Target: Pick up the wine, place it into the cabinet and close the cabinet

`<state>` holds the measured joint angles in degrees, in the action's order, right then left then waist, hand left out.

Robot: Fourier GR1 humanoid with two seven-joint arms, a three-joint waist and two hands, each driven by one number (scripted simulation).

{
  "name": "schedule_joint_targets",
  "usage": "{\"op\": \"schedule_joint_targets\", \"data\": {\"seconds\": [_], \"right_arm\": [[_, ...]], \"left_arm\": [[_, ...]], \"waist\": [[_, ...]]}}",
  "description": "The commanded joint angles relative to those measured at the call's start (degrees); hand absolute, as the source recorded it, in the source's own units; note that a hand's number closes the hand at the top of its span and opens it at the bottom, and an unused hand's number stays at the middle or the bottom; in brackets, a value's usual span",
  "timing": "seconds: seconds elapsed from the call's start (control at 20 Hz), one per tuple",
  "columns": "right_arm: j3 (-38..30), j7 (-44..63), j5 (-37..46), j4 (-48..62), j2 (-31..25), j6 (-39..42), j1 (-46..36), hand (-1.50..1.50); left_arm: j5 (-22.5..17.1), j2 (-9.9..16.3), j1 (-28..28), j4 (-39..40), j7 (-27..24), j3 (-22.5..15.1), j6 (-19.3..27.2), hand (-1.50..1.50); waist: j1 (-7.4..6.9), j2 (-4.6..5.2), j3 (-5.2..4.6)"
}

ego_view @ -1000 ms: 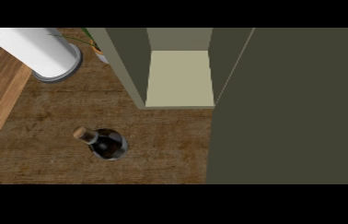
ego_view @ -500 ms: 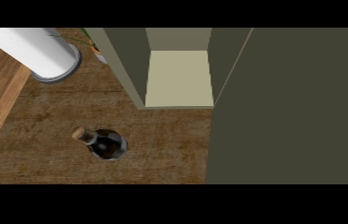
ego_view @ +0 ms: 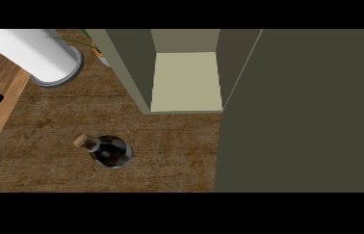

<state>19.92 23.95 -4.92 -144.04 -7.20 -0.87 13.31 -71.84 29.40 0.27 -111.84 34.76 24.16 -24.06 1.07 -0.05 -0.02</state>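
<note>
Dark corked wine bottle (ego_view: pixel 108 151) upright on wooden counter (ego_view: pixel 177 151); hand state impossible to tell

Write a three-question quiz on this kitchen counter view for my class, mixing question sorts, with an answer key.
1. True or false: the dark glass wine bottle with a cork stands inside the open olive-green cabinet.
2. Which thing lies at the view's upper left? A) white cylinder B) red bowl C) kettle
3. Fill in: the bottle stands on the brown wooden ____.

Key: 1 false; 2 A; 3 counter.
</note>
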Motion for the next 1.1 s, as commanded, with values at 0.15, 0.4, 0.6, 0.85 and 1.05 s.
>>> {"op": "schedule_joint_targets", "data": {"seconds": [0.15, 0.4, 0.6, 0.85, 1.05], "right_arm": [[-3.17, 2.13, -7.74, -10.17, -1.33, 1.47, 3.75, -1.5], [-0.87, 0.21, -5.05, -9.77, -0.22, 1.54, 5.82, -1.5], [-3.11, -2.11, -6.87, -7.05, -0.44, 2.91, 5.16, -1.5], [-2.04, -4.48, -5.4, -6.06, 0.0, 4.0, 7.75, -1.5], [-2.76, -2.04, -5.09, -6.61, 0.13, 4.09, 5.21, -1.5]], "left_arm": [[11.5, -5.4, -3.54, 7.97, -4.05, -5.4, -7.17, -1.5], [24.8, -12.65, -1.63, 12.25, -9.82, -9.26, -10.35, -1.5], [34.07, -13.81, -6.59, 21.67, -18.09, -6.1, -12.04, -1.5], [47.21, -17.12, -10.57, 33.01, -29.43, -7.06, -13.38, -1.5], [49.85, -15.16, -8.61, 38.73, -34.58, -6.67, -17.37, -1.5]], "waist": [[0.21, 0.1, 0.03], [0.01, 0.0, 0.01], [-0.02, 0.16, 0.01], [0.31, 0.15, 0.0], [-0.41, 0.12, -0.03]]}}
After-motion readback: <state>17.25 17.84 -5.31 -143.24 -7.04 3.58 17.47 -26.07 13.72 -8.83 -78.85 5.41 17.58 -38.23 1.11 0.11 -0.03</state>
